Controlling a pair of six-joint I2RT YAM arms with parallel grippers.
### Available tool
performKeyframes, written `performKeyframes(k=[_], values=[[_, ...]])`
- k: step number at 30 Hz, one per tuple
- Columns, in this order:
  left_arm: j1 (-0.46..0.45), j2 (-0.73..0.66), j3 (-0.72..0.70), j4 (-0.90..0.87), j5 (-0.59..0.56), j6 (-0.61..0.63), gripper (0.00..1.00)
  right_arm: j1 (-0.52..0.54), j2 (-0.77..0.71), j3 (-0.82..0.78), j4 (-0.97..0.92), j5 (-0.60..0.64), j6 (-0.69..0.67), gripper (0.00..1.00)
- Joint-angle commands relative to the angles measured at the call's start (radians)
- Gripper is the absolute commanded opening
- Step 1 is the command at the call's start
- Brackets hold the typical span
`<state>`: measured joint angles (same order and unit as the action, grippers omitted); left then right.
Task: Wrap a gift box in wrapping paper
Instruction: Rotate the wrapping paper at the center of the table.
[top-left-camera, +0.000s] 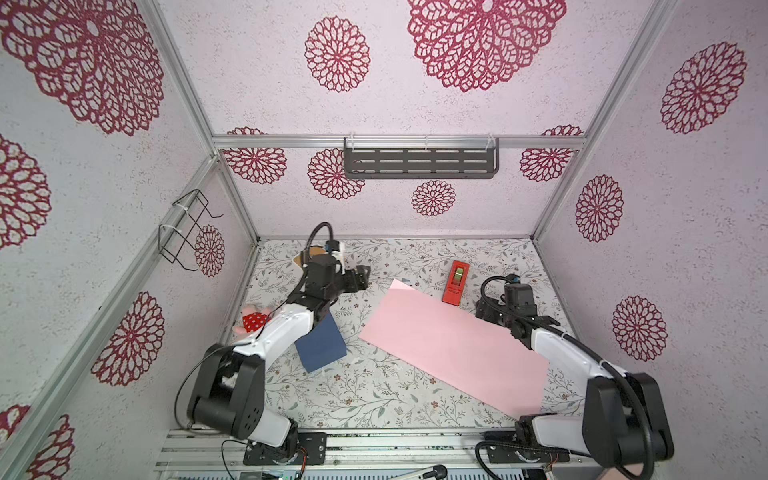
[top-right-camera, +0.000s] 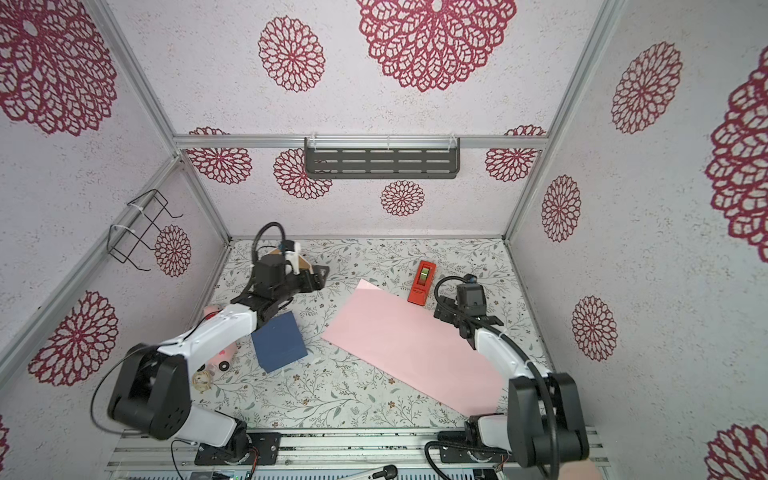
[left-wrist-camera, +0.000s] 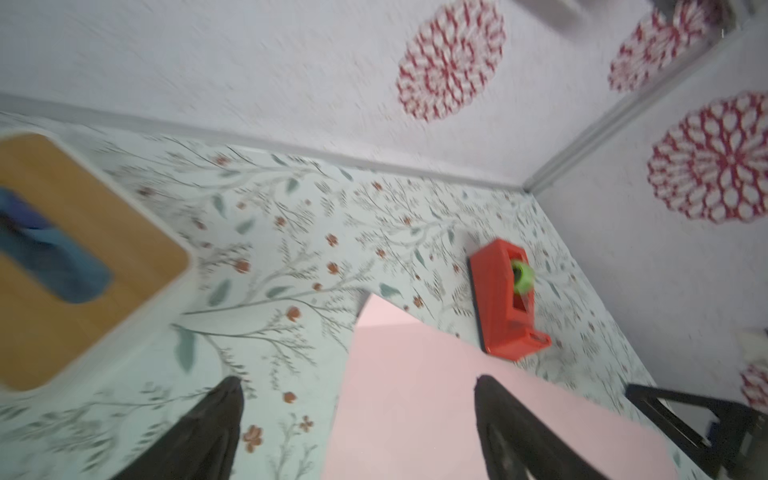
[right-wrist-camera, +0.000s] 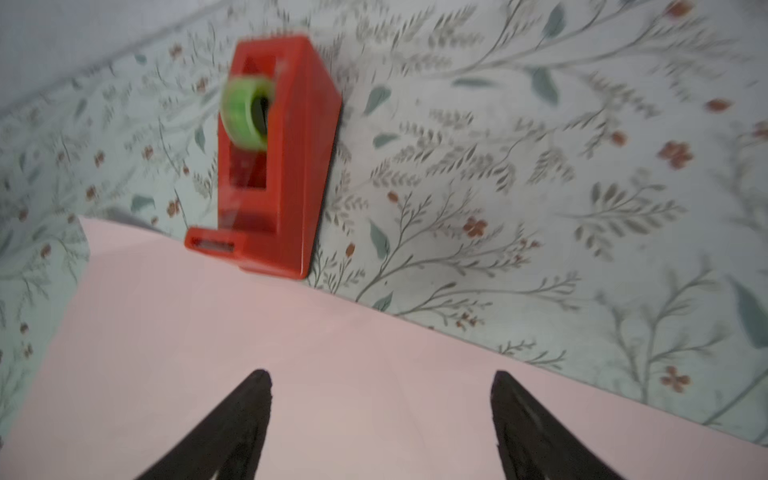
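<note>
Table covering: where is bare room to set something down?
Largest bare patch: in front, bordered by the gift box, the wrapping paper and the front rail. A second: along the back wall, between tissue box and tape dispenser. Crowded: the left edge, small toys under the left arm.

Bright, even light in both top views, walls bowing at the edges. Wrist views smeared: tape dispenser blurred, wrapping paper soft.

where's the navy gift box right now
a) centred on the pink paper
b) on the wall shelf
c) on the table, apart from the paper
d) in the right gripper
c: the navy gift box sits on the floral table covering, clear of the pink wrapping paper.
</note>
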<state>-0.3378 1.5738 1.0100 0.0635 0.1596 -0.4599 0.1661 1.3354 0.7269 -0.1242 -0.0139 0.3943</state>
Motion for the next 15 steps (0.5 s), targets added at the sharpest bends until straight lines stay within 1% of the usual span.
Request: performKeyframes(k=[1,4,8,15], values=[[-0.008,0.142,0.114,-0.139,0.159,0.081,0.88,0.057,-0.003,0.019,-0.134,-0.191,-0.010,0.83],[-0.026,0.282,0.256,-0.199,0.188,0.125,0.85,0.084,0.011,0.002,-0.094,-0.247,0.034,0.81],[-0.034,0.450,0.392,-0.232,0.215,0.146,0.79,0.121,0.047,0.001,-0.117,-0.254,0.038,0.77],[-0.042,0.630,0.594,-0.334,0.235,0.207,0.76,0.128,0.097,-0.032,-0.094,-0.279,0.060,0.70]])
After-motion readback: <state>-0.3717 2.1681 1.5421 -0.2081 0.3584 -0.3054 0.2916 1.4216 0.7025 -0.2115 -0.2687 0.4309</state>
